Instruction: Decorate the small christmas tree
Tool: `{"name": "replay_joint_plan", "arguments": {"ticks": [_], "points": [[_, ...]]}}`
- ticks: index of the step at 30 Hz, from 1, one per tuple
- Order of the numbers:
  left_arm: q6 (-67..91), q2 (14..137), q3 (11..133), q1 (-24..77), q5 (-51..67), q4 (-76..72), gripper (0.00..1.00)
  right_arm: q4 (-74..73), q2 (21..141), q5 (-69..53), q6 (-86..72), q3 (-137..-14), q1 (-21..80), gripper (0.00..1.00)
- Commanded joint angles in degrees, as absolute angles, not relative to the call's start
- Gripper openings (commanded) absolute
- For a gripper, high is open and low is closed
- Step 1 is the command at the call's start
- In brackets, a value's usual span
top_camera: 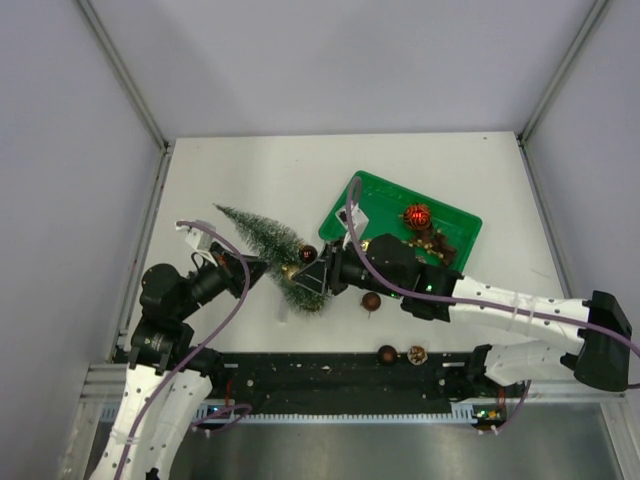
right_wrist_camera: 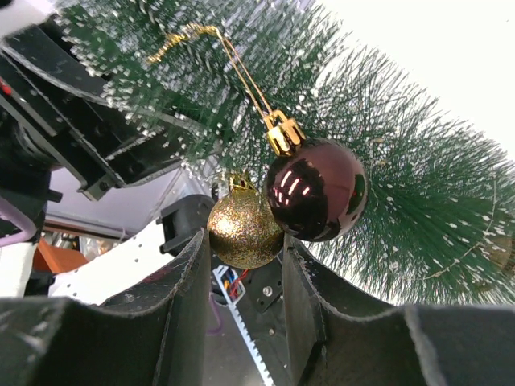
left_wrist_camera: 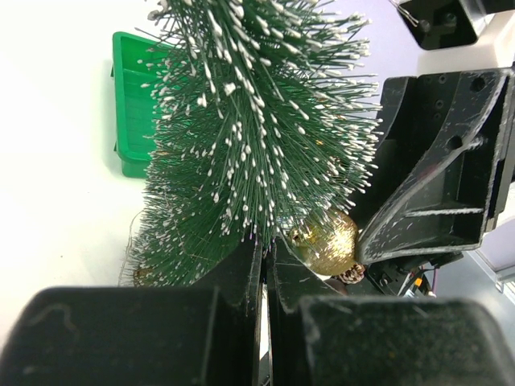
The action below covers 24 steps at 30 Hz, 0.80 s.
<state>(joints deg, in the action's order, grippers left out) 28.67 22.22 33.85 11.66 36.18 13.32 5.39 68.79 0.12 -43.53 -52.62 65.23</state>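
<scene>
Left gripper [left_wrist_camera: 265,251] is pressed together on the tree [left_wrist_camera: 241,121]. I see the tree leaning over the desk [top_camera: 240,170], just left of the tray [top_camera: 345,205]. Right gripper [right_wrist_camera: 245,241] pinches a gold ball [right_wrist_camera: 244,227] at the bristles.

The overhead camera looks down from behind the arm bases, taking in the whole table [top_camera: 250,180]. The left wrist camera stares along its fingers [left_wrist_camera: 237,277] into the small christmas tree [left_wrist_camera: 249,121] at close range; the right wrist camera faces it from the opposite side. Both frame the gold ball [left_wrist_camera: 326,241].
</scene>
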Motion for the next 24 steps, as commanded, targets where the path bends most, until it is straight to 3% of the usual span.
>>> {"name": "replay_joint_plan", "arguments": {"ticks": [1,24], "points": [[29.27,20.39,33.75,11.34,36.91,9.93,0.0,7.21,70.4,0.53,-42.8,-54.32,66.27,0.2],[29.27,20.39,34.19,11.42,36.74,10.28,0.0,-1.85,63.99,9.23,-43.15,-47.73,66.45,0.19]]}}
